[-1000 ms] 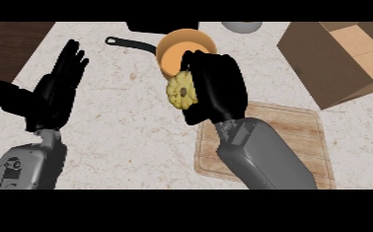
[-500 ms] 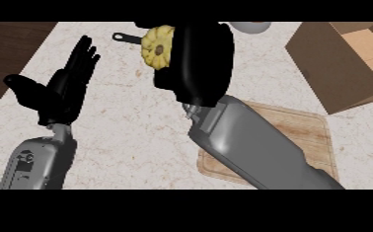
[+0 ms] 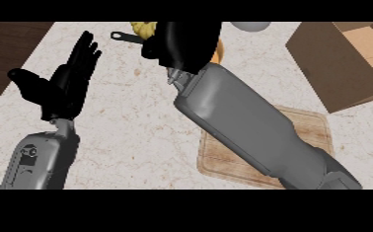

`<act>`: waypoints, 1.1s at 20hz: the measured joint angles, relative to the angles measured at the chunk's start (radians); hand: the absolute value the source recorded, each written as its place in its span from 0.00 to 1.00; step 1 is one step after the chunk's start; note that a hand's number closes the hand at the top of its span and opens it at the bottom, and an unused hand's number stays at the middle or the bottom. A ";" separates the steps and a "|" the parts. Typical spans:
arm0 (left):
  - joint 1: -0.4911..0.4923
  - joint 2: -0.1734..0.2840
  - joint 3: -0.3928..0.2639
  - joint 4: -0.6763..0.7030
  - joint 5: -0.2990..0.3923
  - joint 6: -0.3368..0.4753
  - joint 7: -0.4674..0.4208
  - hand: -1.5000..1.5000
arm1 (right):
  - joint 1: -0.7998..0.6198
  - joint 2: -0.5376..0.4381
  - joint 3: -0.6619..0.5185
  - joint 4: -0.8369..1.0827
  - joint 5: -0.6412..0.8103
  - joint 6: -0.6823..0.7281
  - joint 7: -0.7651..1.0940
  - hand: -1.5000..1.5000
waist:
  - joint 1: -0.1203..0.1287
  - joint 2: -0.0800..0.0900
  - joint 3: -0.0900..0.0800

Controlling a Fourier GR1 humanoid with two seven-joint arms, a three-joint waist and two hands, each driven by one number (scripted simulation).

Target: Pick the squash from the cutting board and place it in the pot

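Observation:
My right hand [image 3: 182, 43] reaches to the far edge of the counter, fingers curled round the yellow squash [image 3: 144, 28], of which only a small bumpy part shows at the hand's left. The pot is almost wholly hidden under the hand; its black handle [image 3: 125, 37] sticks out to the left and a sliver of its orange inside [image 3: 216, 54] shows at the right. The wooden cutting board [image 3: 306, 127] lies at the lower right, partly covered by my right forearm. My left hand [image 3: 65, 85] rests open at the left, fingers up.
A brown cardboard box [image 3: 335, 60] stands at the right edge. A grey round object [image 3: 251, 26] sits at the top, cut off by the view's edge. Dark wood [image 3: 18, 43] borders the marbled counter at the upper left.
My right hand has carried the squash up and away from the board to over the pot. The view is about the same, and the left hand sits in about the same place.

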State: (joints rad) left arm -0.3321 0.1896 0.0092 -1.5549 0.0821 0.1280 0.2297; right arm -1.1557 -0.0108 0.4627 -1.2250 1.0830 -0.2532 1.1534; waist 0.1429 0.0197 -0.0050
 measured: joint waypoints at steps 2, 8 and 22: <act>-0.002 0.002 0.005 -0.002 0.000 0.002 0.002 0.50 | -0.015 0.000 -0.020 0.035 -0.013 -0.041 -0.009 1.00 | -0.002 0.002 0.001; 0.016 0.010 0.020 0.000 0.001 0.004 -0.005 0.50 | -0.081 0.001 -0.005 0.269 0.064 -0.075 -0.006 1.00 | -0.030 -0.001 0.000; 0.022 0.018 0.040 -0.012 0.008 0.000 -0.013 0.50 | -0.073 0.001 -0.060 0.615 -0.031 -0.221 -0.072 0.00 | -0.038 0.008 0.004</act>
State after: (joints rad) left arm -0.3103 0.2074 0.0489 -1.5671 0.0897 0.1277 0.2172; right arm -1.2282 -0.0094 0.4023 -0.6096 1.0517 -0.4746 1.0812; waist 0.1045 0.0274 -0.0013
